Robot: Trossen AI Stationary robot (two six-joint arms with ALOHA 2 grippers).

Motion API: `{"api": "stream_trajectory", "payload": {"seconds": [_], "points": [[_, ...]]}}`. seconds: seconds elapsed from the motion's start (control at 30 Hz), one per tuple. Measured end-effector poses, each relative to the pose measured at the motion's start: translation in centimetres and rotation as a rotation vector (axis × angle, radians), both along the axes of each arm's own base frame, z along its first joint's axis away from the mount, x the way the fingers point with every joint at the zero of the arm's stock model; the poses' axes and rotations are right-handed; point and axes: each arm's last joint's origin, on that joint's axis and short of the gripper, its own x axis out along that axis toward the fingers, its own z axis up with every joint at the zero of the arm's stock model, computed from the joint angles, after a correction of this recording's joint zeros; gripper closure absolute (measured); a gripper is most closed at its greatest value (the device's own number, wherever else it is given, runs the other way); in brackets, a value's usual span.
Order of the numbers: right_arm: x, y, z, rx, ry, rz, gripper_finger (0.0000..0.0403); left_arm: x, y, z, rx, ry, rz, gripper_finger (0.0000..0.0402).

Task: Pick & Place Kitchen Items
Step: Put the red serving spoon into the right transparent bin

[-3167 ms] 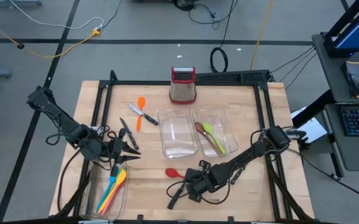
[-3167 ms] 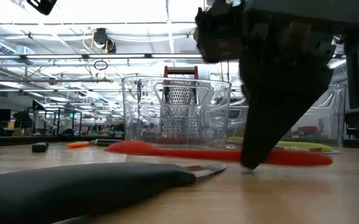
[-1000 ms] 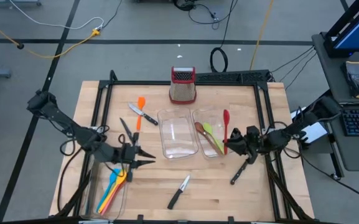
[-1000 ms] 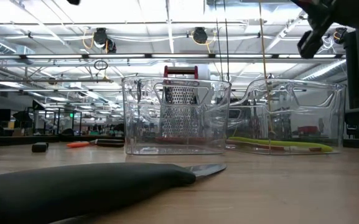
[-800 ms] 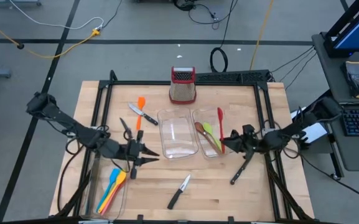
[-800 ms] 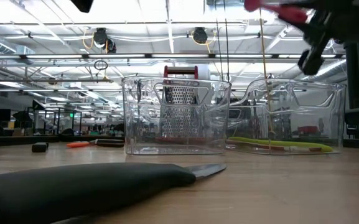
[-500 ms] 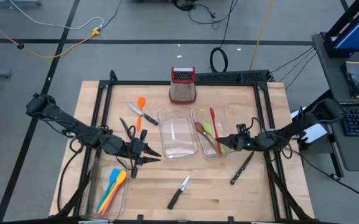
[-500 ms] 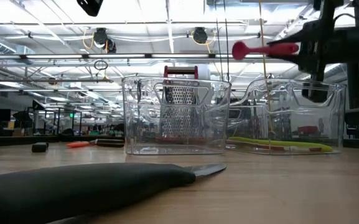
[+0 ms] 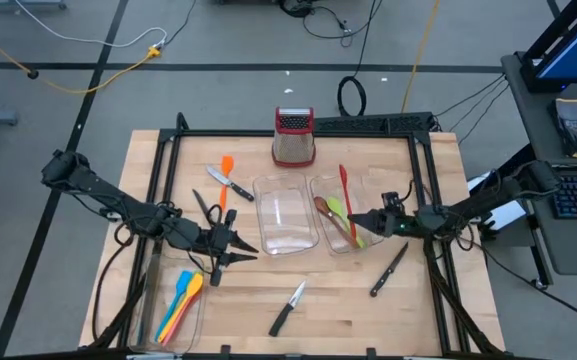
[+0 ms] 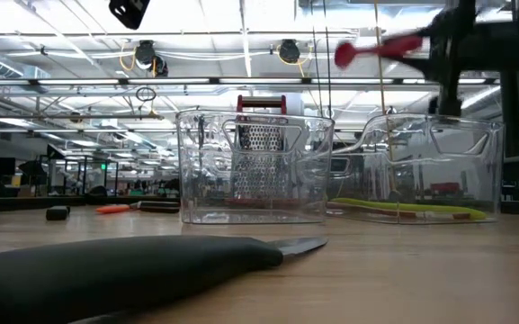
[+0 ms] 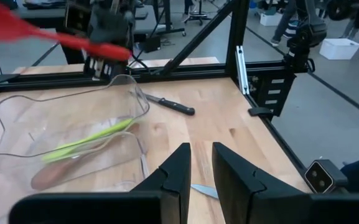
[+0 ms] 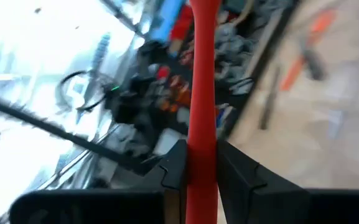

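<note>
The right tool [image 9: 360, 222] clamps a red spoon [image 9: 344, 195] above the right-hand clear tray [image 9: 371, 215]. The left tool [image 9: 240, 250], fingers narrow and empty, hovers left of the middle tray [image 9: 286, 215].

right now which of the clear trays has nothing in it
The middle tray, just below the grater. The right tray holds a green spoon; the left tray holds several utensils.
</note>
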Motion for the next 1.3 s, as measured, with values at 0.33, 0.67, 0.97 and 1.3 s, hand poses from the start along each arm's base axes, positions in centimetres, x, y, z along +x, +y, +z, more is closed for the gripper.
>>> {"api": "stream_trajectory", "payload": {"seconds": [0.33, 0.67, 0.97, 1.3], "points": [[1.1, 0.3, 4.8, -0.166, 0.545, -0.020, 0.0356, 0.0, 0.0, 0.0, 0.007, 0.002, -0.002, 0.0337], [3.3, -0.1, 2.8, -0.046, 0.809, 0.043, 0.0356, 0.0, 0.0, 0.0, 0.012, 0.002, -0.003, 0.0337], [4.3, -1.8, 0.8, -0.011, 0.964, 0.080, 0.0356, -0.1, 0.0, -0.2, 0.016, 0.020, -0.002, 0.0337], [4.7, -2.4, -0.8, 0.007, 1.076, 0.100, 0.0356, -0.1, 0.0, -0.2, 0.022, 0.022, -0.003, 0.0337]]}}
